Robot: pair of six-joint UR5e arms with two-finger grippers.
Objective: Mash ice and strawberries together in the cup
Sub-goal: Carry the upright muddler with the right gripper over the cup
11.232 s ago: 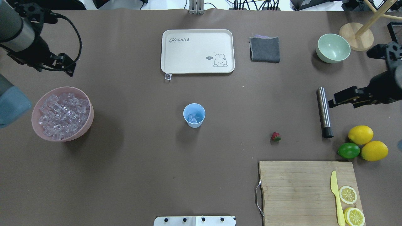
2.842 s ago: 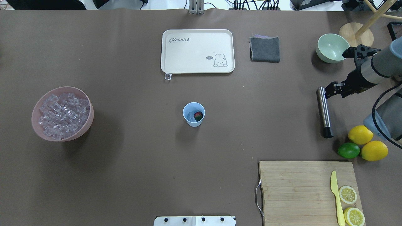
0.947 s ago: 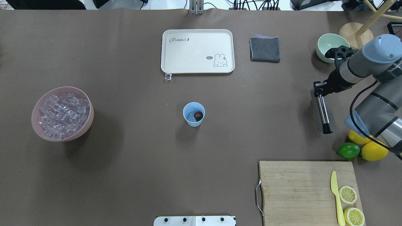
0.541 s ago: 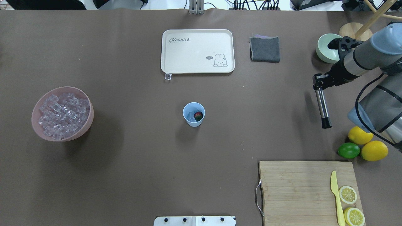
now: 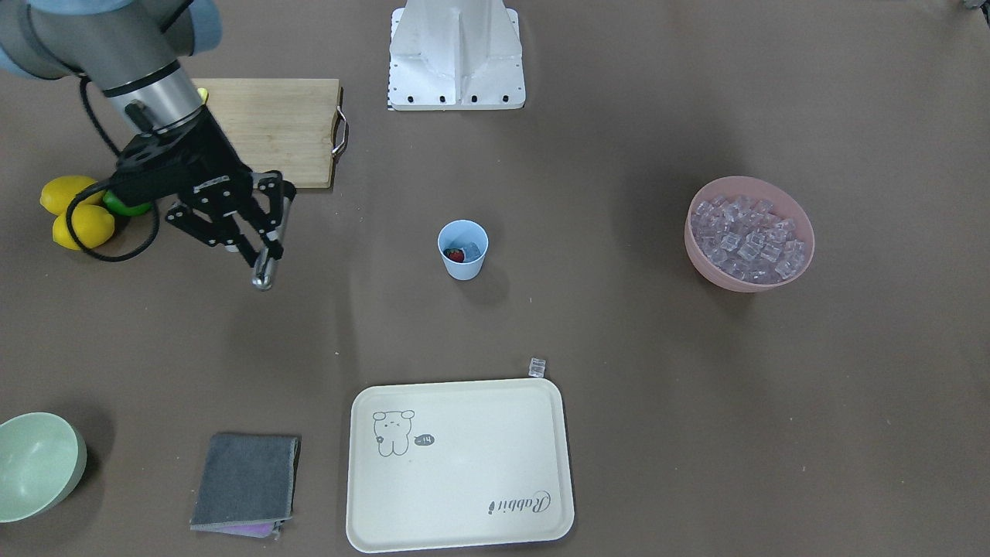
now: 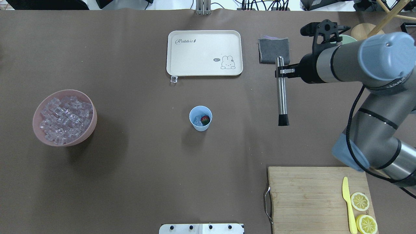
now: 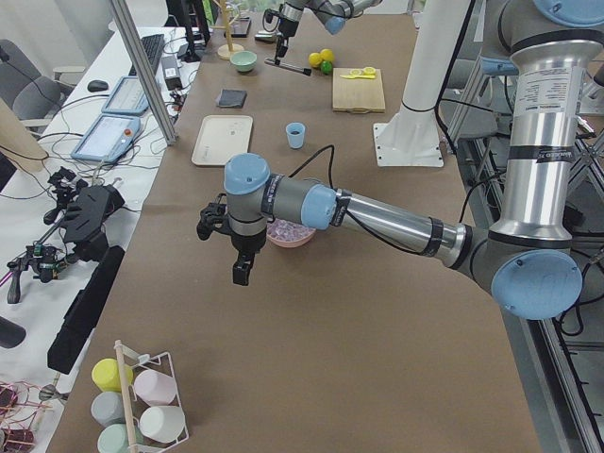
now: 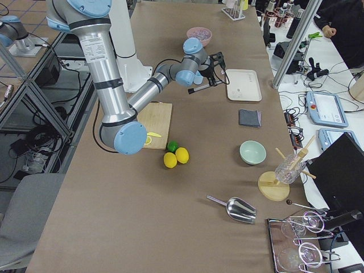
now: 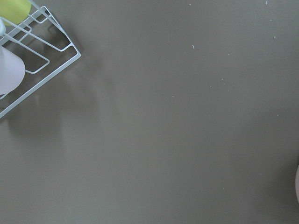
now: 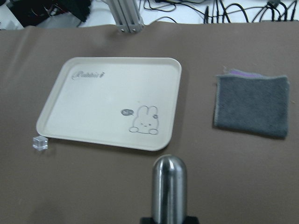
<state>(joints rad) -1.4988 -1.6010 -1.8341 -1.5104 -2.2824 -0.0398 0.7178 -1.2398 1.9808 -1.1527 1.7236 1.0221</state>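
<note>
Cup (image 6: pixel 201 128), strawberry (image 6: pixel 205 120), ice (image 6: pixel 197 122) overhead — wrist, seemingly gripped muddler (image 10: pixel 169 187)

A brown-covered table (image 6: pixel 130 182) stands beside a cluttered white bench (image 7: pixel 66 118).

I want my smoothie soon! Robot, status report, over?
Right gripper shut on muddler, aloft. Left gripper far off, state unclear. Strawberry, ice in cup. Nothing between.

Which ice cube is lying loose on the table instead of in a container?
The single cube by the tray's corner. It lies alone on the table; all the others sit in the pink bowl or the cup.
</note>
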